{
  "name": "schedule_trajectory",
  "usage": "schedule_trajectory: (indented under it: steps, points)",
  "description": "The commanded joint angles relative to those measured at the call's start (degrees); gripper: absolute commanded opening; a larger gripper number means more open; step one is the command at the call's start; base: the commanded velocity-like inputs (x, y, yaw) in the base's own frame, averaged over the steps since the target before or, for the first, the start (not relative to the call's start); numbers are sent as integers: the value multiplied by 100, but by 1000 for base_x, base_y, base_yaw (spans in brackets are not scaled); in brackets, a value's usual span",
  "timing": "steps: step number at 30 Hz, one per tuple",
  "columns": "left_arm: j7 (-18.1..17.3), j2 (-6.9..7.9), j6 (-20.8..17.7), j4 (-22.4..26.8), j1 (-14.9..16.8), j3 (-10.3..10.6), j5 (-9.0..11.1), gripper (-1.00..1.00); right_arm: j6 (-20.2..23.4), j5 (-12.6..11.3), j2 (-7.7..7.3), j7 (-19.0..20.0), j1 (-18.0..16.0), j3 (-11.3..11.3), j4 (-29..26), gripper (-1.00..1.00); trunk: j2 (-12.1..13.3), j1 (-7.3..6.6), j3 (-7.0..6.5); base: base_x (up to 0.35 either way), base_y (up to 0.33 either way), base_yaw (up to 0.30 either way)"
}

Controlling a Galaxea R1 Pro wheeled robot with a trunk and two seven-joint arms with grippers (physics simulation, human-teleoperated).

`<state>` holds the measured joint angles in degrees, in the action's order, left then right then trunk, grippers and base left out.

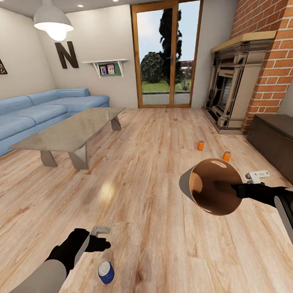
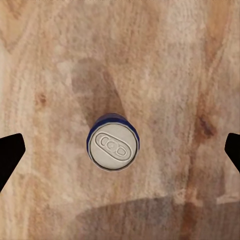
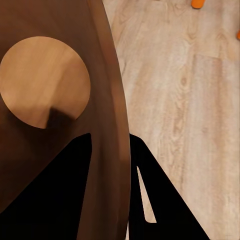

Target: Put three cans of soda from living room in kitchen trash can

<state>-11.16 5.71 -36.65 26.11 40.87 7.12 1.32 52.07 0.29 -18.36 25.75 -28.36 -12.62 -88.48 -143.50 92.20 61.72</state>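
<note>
The blue can of soda (image 1: 105, 271) stands upright on the pale wood floor, just in front of my left gripper (image 1: 103, 240). In the left wrist view its grey top (image 2: 114, 146) sits centred below my open left gripper (image 2: 121, 150), whose fingers are spread wide and clear of it. Two orange cans (image 1: 200, 145) (image 1: 226, 156) stand on the floor farther off, near the fireplace. My right gripper (image 1: 241, 189) holds the tash can (image 1: 213, 186) off the floor, tilted so its copper inside faces me. Its rim wall (image 3: 107, 75) is pinched between the right gripper (image 3: 112, 145) fingers.
A low coffee table (image 1: 72, 131) and a blue sofa (image 1: 31, 112) stand at the left. At the right are the brick fireplace (image 1: 234, 89) and a dark low cabinet (image 1: 280, 142). A glass door (image 1: 171, 54) is at the back. Open floor runs down the middle.
</note>
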Motion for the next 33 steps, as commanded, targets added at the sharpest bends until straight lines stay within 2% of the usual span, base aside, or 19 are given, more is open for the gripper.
schedule_trajectory:
  steps: [1,26,33]
  points:
    - [0,0,2,1,0,0,0,100,14,-99,0,18,-3,1,-4,-100,0,-1,-1,0,0,0]
    - [16,0,9,9,0,9,0,100,-9,-98,-3,22,-3,-2,-2,-100,0,-1,-1,30,0,0]
    - [18,-2,9,3,0,9,-1,100,-20,-98,-1,24,-3,4,-2,-100,-10,17,154,5,0,0]
